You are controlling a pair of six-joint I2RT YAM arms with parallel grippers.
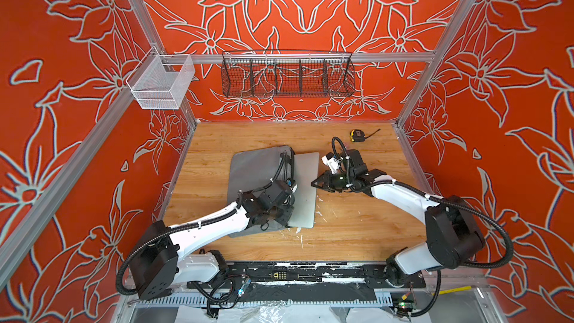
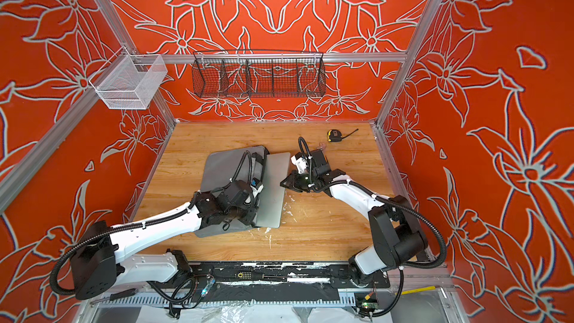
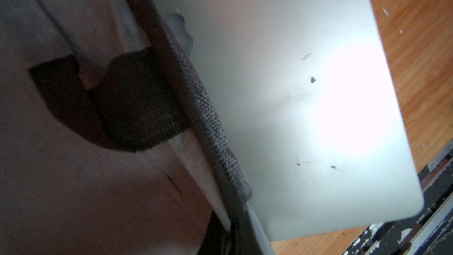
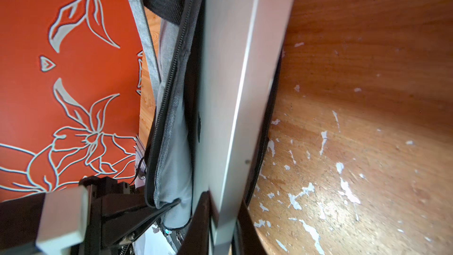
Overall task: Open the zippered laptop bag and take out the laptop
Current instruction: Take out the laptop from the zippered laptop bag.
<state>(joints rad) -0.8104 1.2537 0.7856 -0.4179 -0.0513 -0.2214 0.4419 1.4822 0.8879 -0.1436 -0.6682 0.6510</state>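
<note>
Wooden desk (image 1: 357, 237), orange floral enclosure: grey bag (image 1: 254, 166) mid-desk, laptop (image 1: 306, 181) half out toward the right edge; right gripper (image 1: 314, 183) clamped on its outer rim, left gripper (image 1: 275, 212) closed atop bag; advise level, straight rightward pull.

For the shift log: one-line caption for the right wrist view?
Right gripper, jaws shut on silver-grey metal laptop, partly out of grey fabric bag.

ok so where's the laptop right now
In a top view the laptop lies on the wooden table, partly out of the grey bag toward the right arm, its outer edge pinched by the right end effector.
</note>
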